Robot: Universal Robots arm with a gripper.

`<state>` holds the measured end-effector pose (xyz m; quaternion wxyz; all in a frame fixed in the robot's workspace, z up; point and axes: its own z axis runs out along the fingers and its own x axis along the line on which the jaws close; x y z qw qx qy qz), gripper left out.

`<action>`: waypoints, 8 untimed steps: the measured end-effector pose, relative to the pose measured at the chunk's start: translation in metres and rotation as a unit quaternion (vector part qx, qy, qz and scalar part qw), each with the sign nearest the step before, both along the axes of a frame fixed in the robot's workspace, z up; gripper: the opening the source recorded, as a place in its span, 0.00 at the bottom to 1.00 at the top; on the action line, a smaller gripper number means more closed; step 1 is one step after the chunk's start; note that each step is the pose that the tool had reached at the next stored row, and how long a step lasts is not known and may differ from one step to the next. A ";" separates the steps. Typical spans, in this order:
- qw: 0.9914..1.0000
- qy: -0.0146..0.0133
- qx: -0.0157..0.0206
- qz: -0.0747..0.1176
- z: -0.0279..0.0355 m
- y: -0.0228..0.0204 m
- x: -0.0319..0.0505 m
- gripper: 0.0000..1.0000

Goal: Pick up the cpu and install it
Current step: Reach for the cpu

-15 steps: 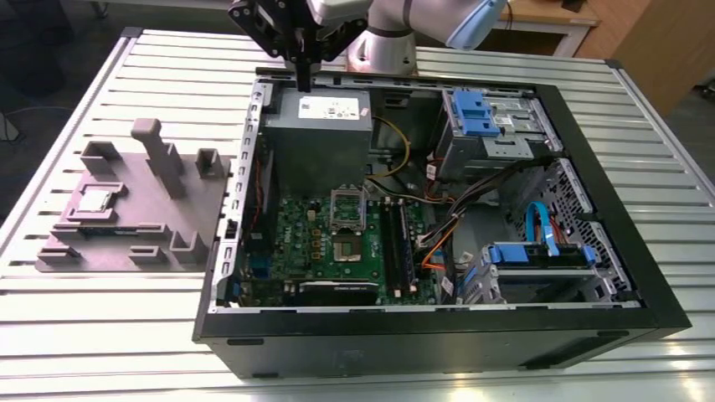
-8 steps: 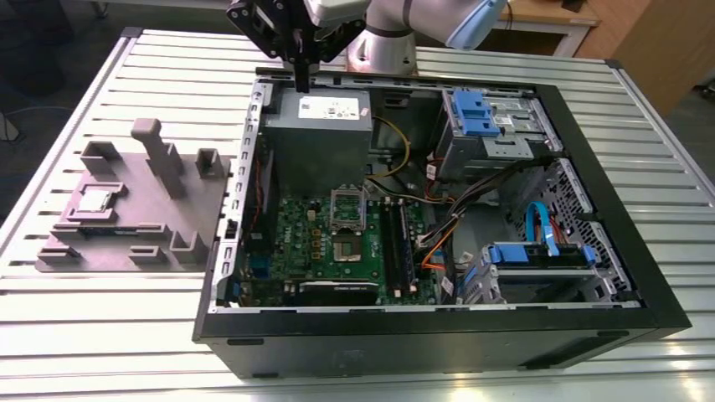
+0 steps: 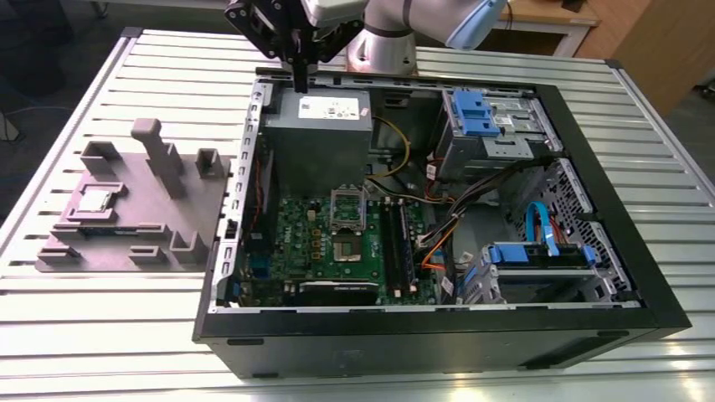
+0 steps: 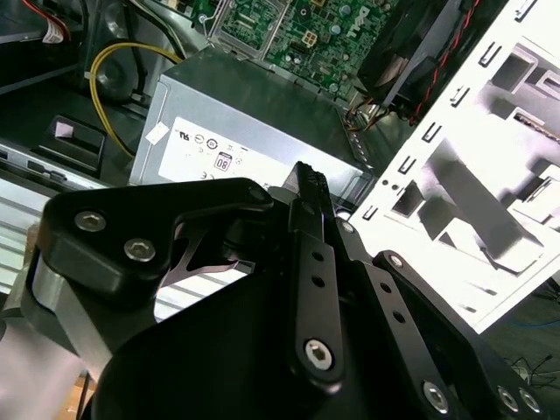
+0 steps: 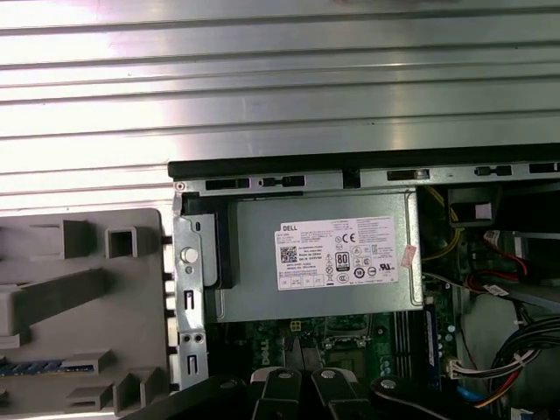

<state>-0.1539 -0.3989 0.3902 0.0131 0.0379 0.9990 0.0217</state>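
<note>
The cpu is a small silvery square lying flat in a recess of the grey holder block, on the table at the exterior view's left of the open computer case. My gripper hangs above the case's far wall, over the grey power supply, well away from the cpu. Its black fingers are pressed together, shut on nothing. On the green motherboard, the socket lies bare with its metal latch plate raised.
Long black memory sticks stand beside the socket. Blue drive cages and loose cables crowd the case's side at the exterior view's right. The holder block has upright posts. The ribbed metal table surrounds everything.
</note>
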 end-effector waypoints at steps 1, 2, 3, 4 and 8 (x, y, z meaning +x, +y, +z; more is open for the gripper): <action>1.000 0.000 0.000 0.000 -0.0001 0.0000 -0.0004 0.10; 1.000 0.000 0.000 0.000 -0.0001 0.0000 -0.0008 0.10; 1.000 0.000 0.000 0.000 -0.0002 0.0000 -0.0013 0.10; 1.000 0.000 0.000 0.000 -0.0002 0.0000 -0.0017 0.10; 1.000 0.000 0.000 0.000 -0.0003 0.0000 -0.0030 0.10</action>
